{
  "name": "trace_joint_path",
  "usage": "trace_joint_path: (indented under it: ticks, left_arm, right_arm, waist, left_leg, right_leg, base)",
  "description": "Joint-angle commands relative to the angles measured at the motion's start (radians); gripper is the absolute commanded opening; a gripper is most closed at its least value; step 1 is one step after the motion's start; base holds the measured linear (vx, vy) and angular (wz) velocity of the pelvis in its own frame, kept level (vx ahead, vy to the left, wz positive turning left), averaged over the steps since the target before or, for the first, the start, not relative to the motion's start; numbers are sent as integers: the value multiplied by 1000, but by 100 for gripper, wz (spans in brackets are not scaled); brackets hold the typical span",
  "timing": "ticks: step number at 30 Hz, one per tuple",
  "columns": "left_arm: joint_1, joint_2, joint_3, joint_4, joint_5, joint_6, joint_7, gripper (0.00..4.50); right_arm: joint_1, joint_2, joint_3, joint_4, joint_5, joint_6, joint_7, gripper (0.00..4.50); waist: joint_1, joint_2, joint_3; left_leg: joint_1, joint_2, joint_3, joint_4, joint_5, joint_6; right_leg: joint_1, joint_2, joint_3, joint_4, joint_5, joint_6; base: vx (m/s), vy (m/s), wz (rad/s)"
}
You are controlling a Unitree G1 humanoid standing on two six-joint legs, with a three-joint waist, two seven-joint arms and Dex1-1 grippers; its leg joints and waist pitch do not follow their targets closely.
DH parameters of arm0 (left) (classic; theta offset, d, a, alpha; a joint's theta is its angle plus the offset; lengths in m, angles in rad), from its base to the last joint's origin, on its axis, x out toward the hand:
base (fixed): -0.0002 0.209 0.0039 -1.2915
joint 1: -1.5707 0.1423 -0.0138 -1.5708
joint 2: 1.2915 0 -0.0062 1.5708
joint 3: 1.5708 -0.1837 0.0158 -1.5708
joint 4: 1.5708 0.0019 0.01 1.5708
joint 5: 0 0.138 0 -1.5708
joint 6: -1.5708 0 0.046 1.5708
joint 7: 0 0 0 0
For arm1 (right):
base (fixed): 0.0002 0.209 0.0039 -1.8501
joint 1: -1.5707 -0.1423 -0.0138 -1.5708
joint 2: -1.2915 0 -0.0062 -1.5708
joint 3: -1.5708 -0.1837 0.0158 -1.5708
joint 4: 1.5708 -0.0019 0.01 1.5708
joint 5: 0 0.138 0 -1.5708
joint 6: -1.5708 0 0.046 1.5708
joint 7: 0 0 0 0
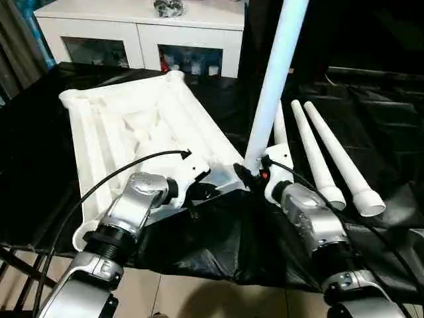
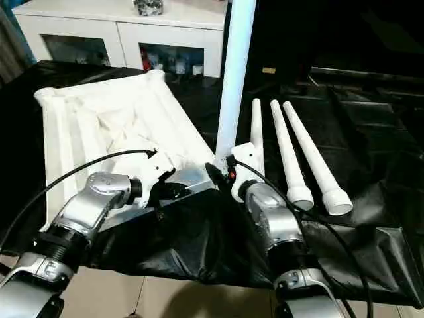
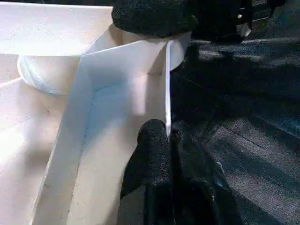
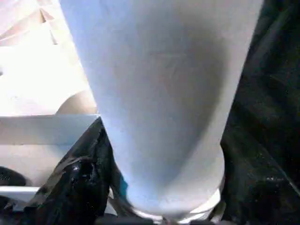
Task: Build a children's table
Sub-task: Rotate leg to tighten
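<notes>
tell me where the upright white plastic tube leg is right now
In the left eye view the upright white plastic tube leg stands at the near right corner of the upturned white plastic tabletop, beside the right gripper, left of three loose legs.

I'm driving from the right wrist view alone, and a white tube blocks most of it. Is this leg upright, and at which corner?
Observer: The leg stands upright at the upside-down tabletop's near right corner, by the right gripper.
Operator: Is the top braced?
Observer: Yes, the left gripper is shut on its edge wall near that corner.
Operator: Other legs?
Observer: Three spare legs lie on the black cloth, to the robot's right.
</notes>
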Motion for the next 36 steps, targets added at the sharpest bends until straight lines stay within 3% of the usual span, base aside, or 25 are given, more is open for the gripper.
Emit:
trace_joint_path:
  ticks: [1, 5, 6, 8, 11, 18, 21, 22, 27, 36]
  left_arm:
    - [-1, -55, -60, -54, -37, -35, -52, 0]
    - [8, -30, -62, -67, -36, -51, -81, 0]
    - [17, -7, -64, -80, -43, -61, -107, 0]
    - [29, 24, -63, -95, -61, -76, -156, 0]
    - [45, 74, -71, -114, -77, -106, -241, 0]
    - [50, 149, -68, -111, -95, -150, -362, 0]
    - [48, 160, -69, -107, -96, -155, -380, 0]
    - [47, 167, -70, -106, -98, -161, -391, 0]
    - [46, 179, -71, -109, -123, -167, -434, 0]
    - [48, 181, -72, -105, -123, -166, -438, 0]
  right_arm:
    - [6, 54, 45, 42, 4, 8, 54, 344]
    - [16, 31, 56, 21, 12, -2, 121, 354]
    - [34, 8, 75, -15, 22, 2, 188, 385]
    - [64, -37, 107, -76, 30, 8, 274, 388]
    - [99, -106, 130, -151, 58, 30, 386, 400]
    - [152, -266, 191, -260, 76, 46, 652, 400]
    - [161, -292, 201, -278, 77, 53, 700, 400]
    - [169, -309, 208, -294, 80, 61, 729, 373]
    - [185, -357, 231, -333, 100, 104, 791, 336]
    - [200, -336, 231, -338, 100, 107, 776, 282]
  waist:
    - [3, 4, -51]
    - [2, 3, -52]
    - [3, 5, -53]
    - [5, 0, -54]
    - [10, 3, -55]
    - [25, 0, -48]
    - [27, -1, -46]
    - [28, -1, -46]
    - [35, -1, -47]
    - [33, 0, -47]
  left_leg:
    - [1, 47, -17, -66, -244, 18]
    - [-1, 47, -16, -66, -237, 27]
    - [-1, 47, -16, -65, -230, 33]
    - [-3, 49, -15, -63, -206, 49]
    - [-2, 51, -14, -62, -192, 62]
    - [4, 55, -11, -64, -231, 53]
    - [-1, 55, -12, -65, -222, 55]
    - [-1, 54, -12, -64, -223, 56]
    - [-2, 55, -12, -62, -206, 61]
    - [-2, 55, -14, -64, -219, 48]
  right_leg:
    - [44, -82, 45, -80, -289, -176]
    - [46, -80, 46, -78, -259, -186]
    - [47, -80, 46, -76, -242, -190]
    - [51, -79, 45, -72, -189, -198]
    - [52, -80, 46, -68, -167, -204]
    - [43, -80, 47, -75, -249, -198]
    - [44, -79, 45, -73, -238, -200]
    - [45, -79, 45, -74, -241, -199]
    - [45, -81, 45, -71, -228, -204]
    - [46, -81, 44, -73, -240, -201]
  base:
    - [0, 0, 0]
    - [0, 0, 0]
    - [0, 0, 0]
    - [0, 0, 0]
    - [0, 0, 0]
    - [0, 0, 0]
    - [0, 0, 0]
    - [0, 0, 0]
    - [0, 0, 0]
    - [0, 0, 0]
